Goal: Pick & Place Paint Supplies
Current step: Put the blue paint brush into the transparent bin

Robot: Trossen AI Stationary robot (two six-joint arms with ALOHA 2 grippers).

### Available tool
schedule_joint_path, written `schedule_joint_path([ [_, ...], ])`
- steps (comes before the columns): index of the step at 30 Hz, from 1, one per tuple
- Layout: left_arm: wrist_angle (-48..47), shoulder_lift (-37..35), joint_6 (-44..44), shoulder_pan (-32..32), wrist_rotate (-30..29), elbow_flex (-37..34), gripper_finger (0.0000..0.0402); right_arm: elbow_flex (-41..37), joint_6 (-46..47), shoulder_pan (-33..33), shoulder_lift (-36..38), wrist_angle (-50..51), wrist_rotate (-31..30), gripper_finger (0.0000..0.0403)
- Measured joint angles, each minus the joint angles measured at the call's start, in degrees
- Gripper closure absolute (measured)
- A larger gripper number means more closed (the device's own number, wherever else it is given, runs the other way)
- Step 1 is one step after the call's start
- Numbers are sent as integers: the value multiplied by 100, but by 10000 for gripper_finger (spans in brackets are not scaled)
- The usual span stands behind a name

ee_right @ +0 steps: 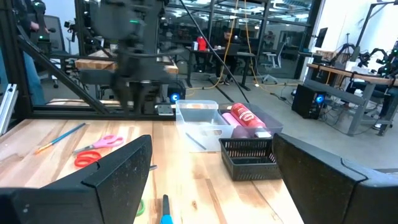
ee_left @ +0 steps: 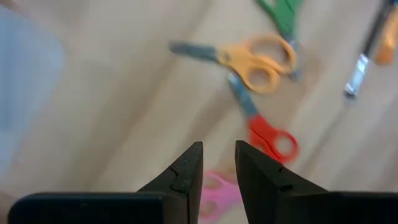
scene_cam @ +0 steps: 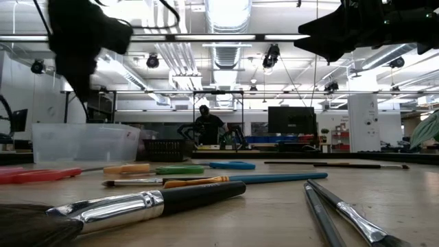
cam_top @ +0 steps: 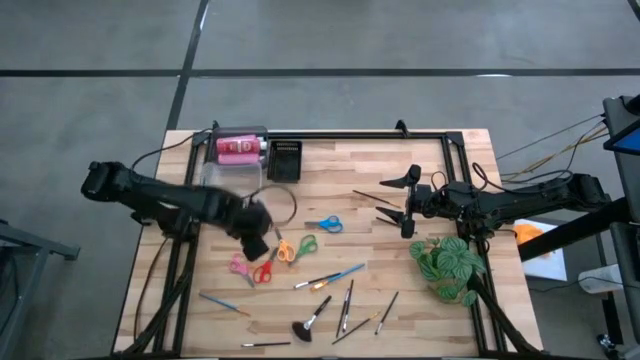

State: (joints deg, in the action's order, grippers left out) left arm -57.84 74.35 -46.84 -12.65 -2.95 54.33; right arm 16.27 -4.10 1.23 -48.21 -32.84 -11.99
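High view: the left hand [cam_top: 256, 243] hovered over the wooden worktop [cam_top: 330, 200], just above a cluster of small scissors: pink scissors [cam_top: 240, 266], red scissors [cam_top: 263, 272], orange scissors [cam_top: 284, 250] and green scissors [cam_top: 304, 245], with blue scissors [cam_top: 324, 224] farther toward the middle. A pink paint bottle [cam_top: 238, 148] lay in the clear tub [cam_top: 232, 165] at the back edge, beside a black tray [cam_top: 285, 160]. Thin brushes [cam_top: 330, 278] lay scattered along the front. The right hand [cam_top: 408, 200] waited near the green plant [cam_top: 447, 265].

Low view: a thick black-handled brush [scene_cam: 164, 199] lay nearest, a blue-handled brush [scene_cam: 274, 178] behind it; a person [scene_cam: 206, 125] sat far off in the room.

Left wrist view: the left hand's fingers [ee_left: 186, 177] stood a narrow gap apart, pinching nothing, above the pink scissors [ee_left: 217, 190], with the red scissors [ee_left: 270, 140] and orange scissors [ee_left: 255, 62] beyond.

Right wrist view: the right hand's fingers [ee_right: 118, 174] were spread wide and empty; the tub [ee_right: 199, 121], paint bottle [ee_right: 244, 117] and tray [ee_right: 249, 155] lay ahead.
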Motion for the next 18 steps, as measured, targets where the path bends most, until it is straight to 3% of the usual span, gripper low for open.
schedule_joint_path([
  [7, 65, 0, -2103, -1564, -6, -2, 305, 0, 0, 0, 0, -2, 0, 72],
  [11, 411, 0, -3073, -2370, -355, -34, 305, 0, 2, -2, 0, -2, 0, 72],
  [15, 628, 153, -3654, -2904, -800, -35, 305, 0, 0, -1, 0, -1, -1, 72],
  [18, 714, 428, -4056, -3064, -686, -35, 305, 0, 0, 0, 4, 0, -2, 72],
])
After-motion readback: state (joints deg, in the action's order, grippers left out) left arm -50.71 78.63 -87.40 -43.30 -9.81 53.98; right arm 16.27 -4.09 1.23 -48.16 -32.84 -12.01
